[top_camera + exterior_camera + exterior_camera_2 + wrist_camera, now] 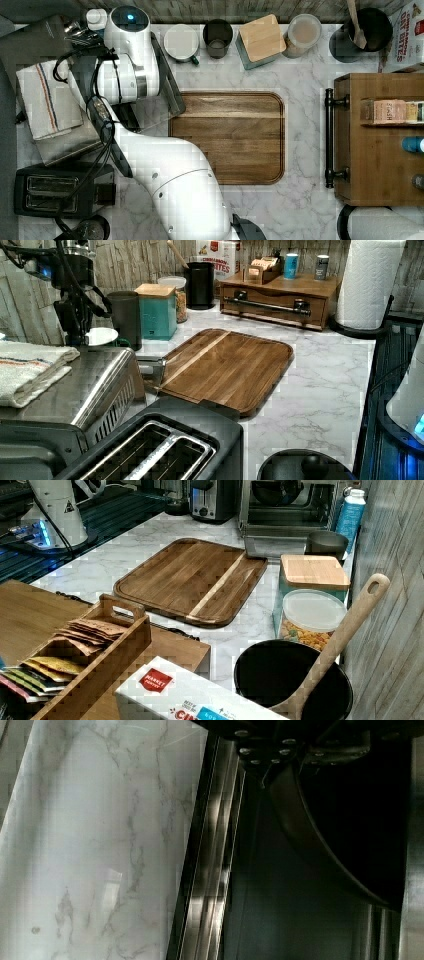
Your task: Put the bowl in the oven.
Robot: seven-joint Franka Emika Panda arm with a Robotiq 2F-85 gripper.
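Bowl (274, 491) sits inside the oven (290, 510), past the dropped door (272, 544), so I judge placement nearly done. I cannot tell whether the gripper (280, 750) is holding the rim. Letting go and backing out remain.

Even indoor light; blocky compression throughout; glare streaks on marble counter (100, 845); oven (310, 910) interior dark.

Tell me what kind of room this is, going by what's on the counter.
Most likely a kitchen, or a mock-up of one. A marble-look countertop holds a toaster oven with its door dropped open, a two-slot toaster, a wooden cutting board and a paper towel roll.
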